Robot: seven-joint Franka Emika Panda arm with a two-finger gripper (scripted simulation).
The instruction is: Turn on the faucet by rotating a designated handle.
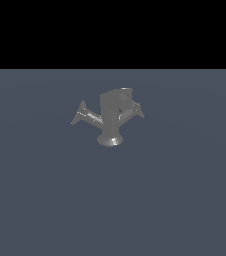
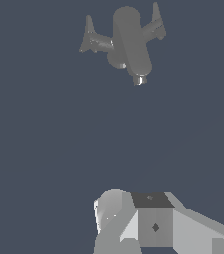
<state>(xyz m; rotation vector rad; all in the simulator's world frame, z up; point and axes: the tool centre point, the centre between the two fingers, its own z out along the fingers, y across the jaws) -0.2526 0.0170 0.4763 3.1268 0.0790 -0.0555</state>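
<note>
The flat, dull blue-grey desk (image 1: 45, 200) is the largest thing in sight, filling the lower part of the exterior view below a black band and the whole background of the wrist view.

On it stands the small dull-grey metal faucet (image 1: 111, 116), upright on a flared round foot, with a thick vertical body and a bent spout on top. The wrist view looks down on the same faucet (image 2: 130, 43) from above, so the spout lies along the body with its open end towards the end effector. The faucet sits well apart from the end effector, with bare desk between them.

The pale grey, blocky end effector (image 2: 143, 223) appears only in the wrist view, where a rounded part and a dark square face show at the picture's edge. Its fingertips are not clearly visible, so whether it is released or clenched cannot be told. It touches nothing.

The longer, slimmer grey handle (image 1: 86, 116) juts from the body towards the exterior view's left, carrying bright glints and ending in a flared, pronged tip. In the wrist view this handle (image 2: 95, 41) is far from the end effector.

The shorter, stubbier side arm (image 1: 135, 110) juts out opposite.
</note>
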